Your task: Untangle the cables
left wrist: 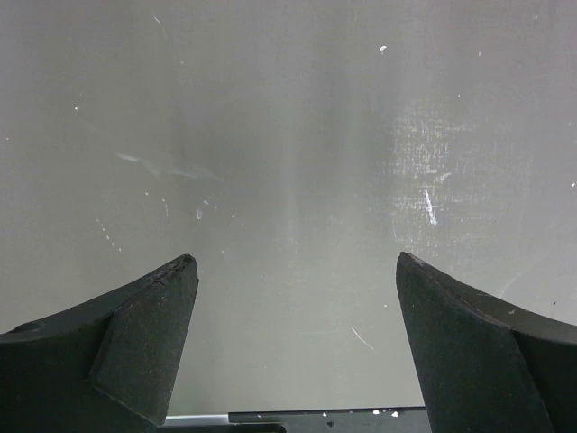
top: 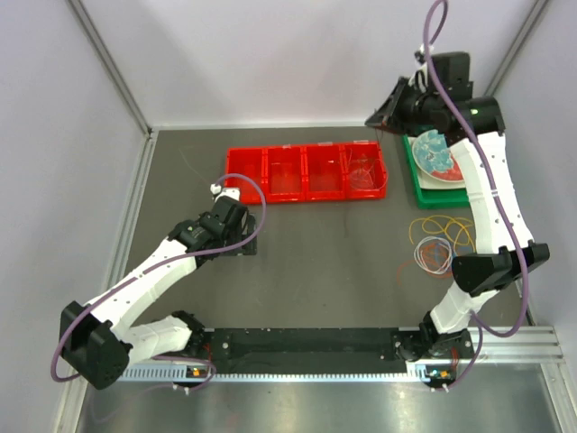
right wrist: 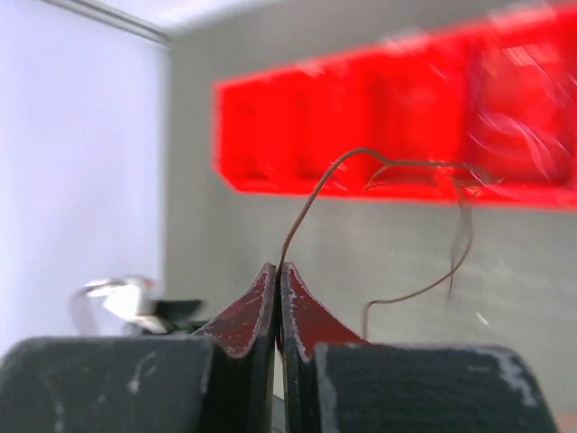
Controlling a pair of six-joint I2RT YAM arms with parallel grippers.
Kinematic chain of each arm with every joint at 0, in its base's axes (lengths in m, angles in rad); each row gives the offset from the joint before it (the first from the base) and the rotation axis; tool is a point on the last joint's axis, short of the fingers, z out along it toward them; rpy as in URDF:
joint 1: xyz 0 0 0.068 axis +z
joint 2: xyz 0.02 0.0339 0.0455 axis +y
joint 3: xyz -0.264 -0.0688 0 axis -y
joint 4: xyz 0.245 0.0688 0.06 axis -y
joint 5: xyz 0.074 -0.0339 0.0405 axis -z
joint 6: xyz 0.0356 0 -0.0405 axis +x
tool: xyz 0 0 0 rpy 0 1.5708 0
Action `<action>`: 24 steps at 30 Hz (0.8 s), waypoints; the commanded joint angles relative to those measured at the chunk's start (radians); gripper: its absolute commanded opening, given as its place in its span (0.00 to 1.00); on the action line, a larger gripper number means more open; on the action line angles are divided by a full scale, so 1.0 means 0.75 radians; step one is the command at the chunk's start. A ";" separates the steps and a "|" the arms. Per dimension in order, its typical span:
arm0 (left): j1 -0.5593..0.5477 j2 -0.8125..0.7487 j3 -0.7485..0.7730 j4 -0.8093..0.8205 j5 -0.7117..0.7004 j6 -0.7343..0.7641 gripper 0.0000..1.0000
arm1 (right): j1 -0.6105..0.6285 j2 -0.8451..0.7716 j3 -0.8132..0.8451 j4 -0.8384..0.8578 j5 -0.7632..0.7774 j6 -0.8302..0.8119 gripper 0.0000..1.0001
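Pinching a thin dark wire (right wrist: 364, 151) in the right gripper (right wrist: 278, 271), jaws clamped fully closed on it, facing the red bins (right wrist: 297, 135). Gaping wide open over bare table (left wrist: 288, 135) with the left gripper (left wrist: 296, 262), gripping nothing. Leaving the other cables (top: 439, 242) heaped beside the right arm, yellow, red and bluish loops overlapping.

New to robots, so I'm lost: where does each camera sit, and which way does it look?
Top: fixed above and behind the arms, looking down on grey table, long red plastic tray, thin coloured wire loops; left arm and right arm show.
Left wrist: on the left arm, facing bare table; open left gripper shows.
Right wrist: on the right arm, facing the red tray; right gripper shut on a thin dark wire.
Shared: top and right wrist both see the tray.
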 commanded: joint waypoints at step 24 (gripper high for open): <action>-0.028 0.016 0.013 0.001 -0.042 -0.028 0.95 | 0.018 0.286 0.507 0.541 -0.332 0.306 0.00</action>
